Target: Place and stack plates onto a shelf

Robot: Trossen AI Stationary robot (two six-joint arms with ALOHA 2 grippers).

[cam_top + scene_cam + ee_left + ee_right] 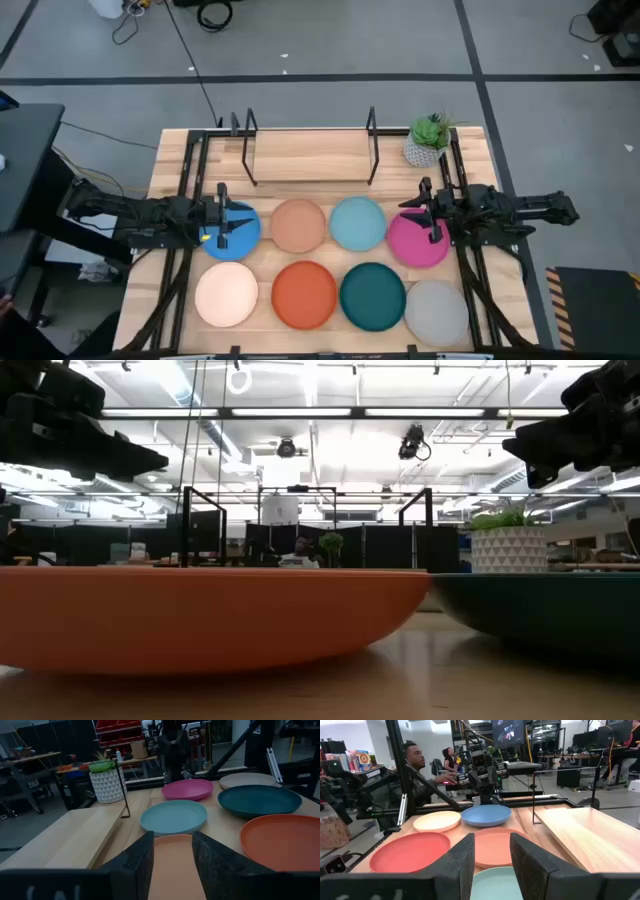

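Note:
Eight plates lie flat on the table in two rows: blue, tan, light blue and magenta in the far row, cream, orange, dark teal and grey in the near row. Beyond them stands the shelf, a light-wood board with black end frames. My left gripper hovers open over the blue plate, pointing right; the tan plate shows between its fingers. My right gripper hovers open over the magenta plate, pointing left, toward the light blue plate.
A potted plant in a white pot stands at the shelf's right end. Black rails run along both table sides beneath the arms. In the low view both arms hang well above the plates. People sit in the room behind.

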